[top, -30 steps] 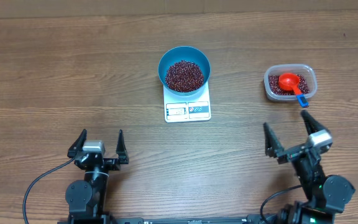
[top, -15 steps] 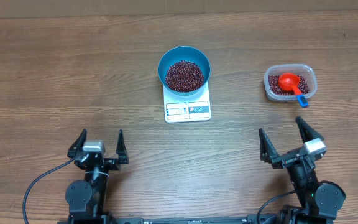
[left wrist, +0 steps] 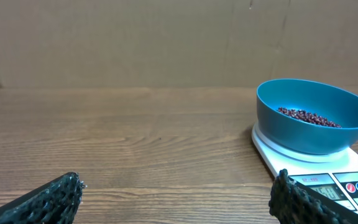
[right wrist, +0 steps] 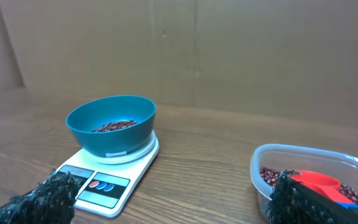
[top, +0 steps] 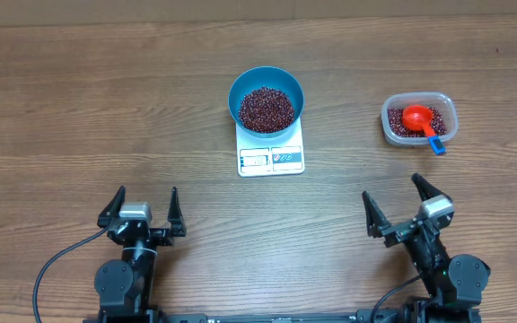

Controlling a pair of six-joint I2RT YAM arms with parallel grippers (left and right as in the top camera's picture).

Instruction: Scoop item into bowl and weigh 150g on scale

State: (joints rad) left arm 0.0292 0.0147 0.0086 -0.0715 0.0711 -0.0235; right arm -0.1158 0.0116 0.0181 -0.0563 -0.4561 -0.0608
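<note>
The blue bowl stands on the white scale at the table's middle, with a heap of dark red beans inside; the bowl and scale show in both wrist views. More beans lie in a clear tub at the right, with a red scoop resting in them. My left gripper is open near the front left, empty. Open and empty too, my right gripper hangs near the front right, below the tub.
The scoop has a blue handle tip sticking over the tub's near rim. A brown cardboard wall backs the wooden table.
My right gripper has drawn back toward the front edge and shifted left, away from the tub. The left arm, bowl, scale and tub stay as they were.
</note>
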